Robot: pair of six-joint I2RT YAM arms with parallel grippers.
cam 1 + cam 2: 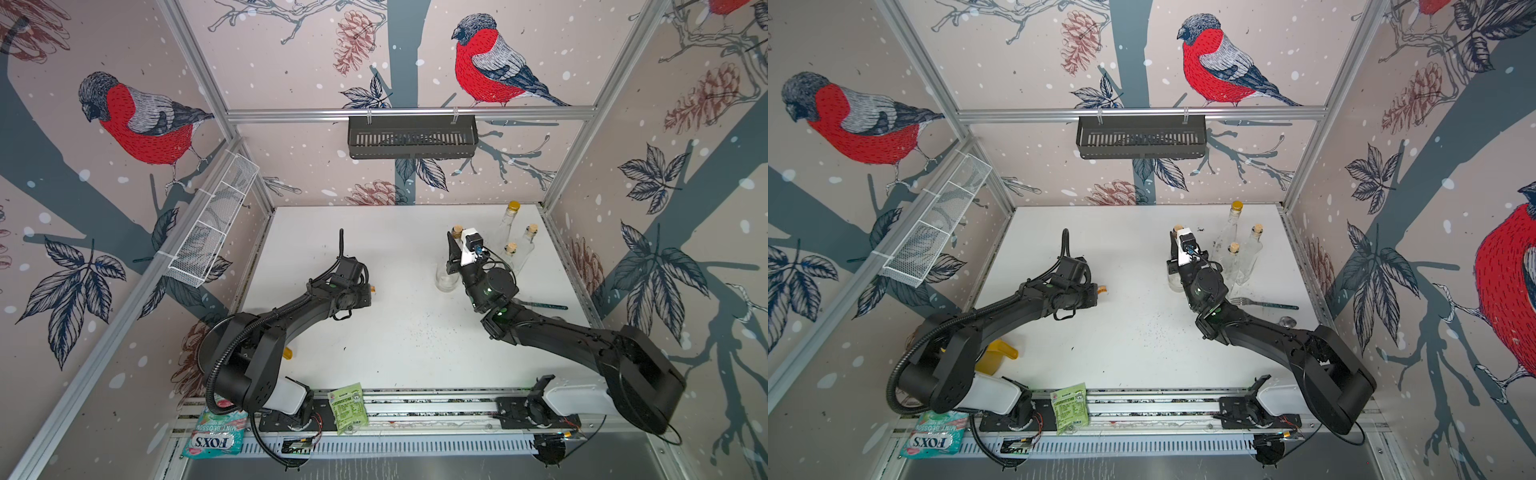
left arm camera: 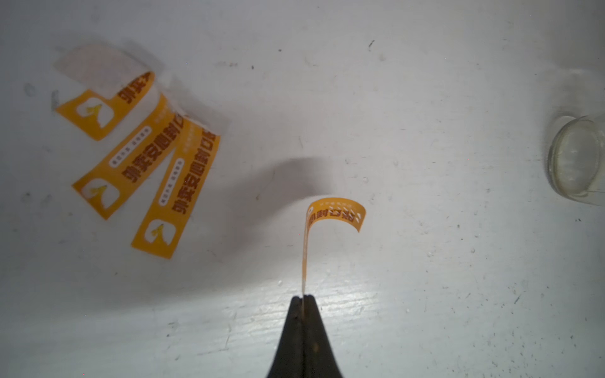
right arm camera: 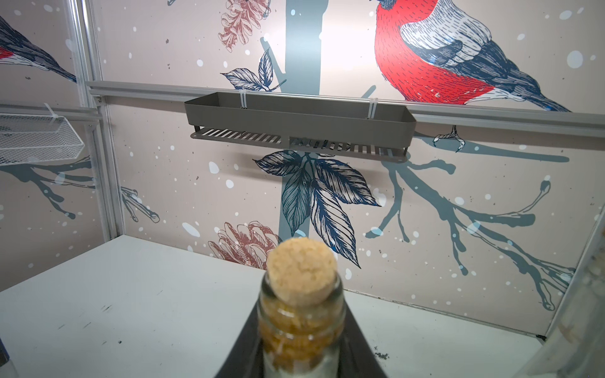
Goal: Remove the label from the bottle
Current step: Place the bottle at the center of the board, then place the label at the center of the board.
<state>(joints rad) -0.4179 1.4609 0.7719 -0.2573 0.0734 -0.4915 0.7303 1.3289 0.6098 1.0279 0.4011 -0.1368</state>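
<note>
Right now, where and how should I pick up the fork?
Likely take the fork by its handle, from straight above with jaws across it: it lies flat on the table, and the handle end is clear, while the tines lie close to the right arm.

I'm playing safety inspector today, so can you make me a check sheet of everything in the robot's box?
Surface: white table, scuffed and speckled.
Job's things: corked bottle in the right gripper; orange label strip free of the bottle; three peeled labels lying on the table.
Clutter: three spare bottles, fork, yellow scoop, green packet, candy bag.
Grippers: left gripper shut on the label strip; right gripper shut on the corked bottle.
Cables: black hose along the left arm; thin wires at its base.
Surroundings: bird wallpaper, black shelf, white mesh basket.
</note>
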